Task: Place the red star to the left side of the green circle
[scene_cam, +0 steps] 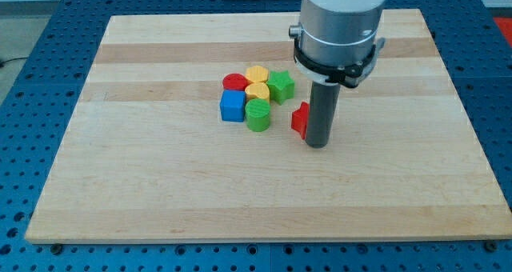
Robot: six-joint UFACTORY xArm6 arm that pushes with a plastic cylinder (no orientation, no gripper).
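Count on the wooden board (160, 184): seven blocks in all, with two red, two yellow, two green, one blue.

Left to right, upper centre of frame:
- blue cube (232, 106)
- red round block (234, 82) just above it
- two yellow blocks (257, 74) and (258, 91), stacked top to bottom in the frame, shapes unclear
- green circle (258, 116) below them
- green star (281, 86), right end of the cluster

The red star (300, 120) sits apart to the right of the green circle, partly hidden by the rod; its pointing and long axis can't be read.

My tip (318, 146) rests touching the star's right side. It's a plain rod, holding nothing.
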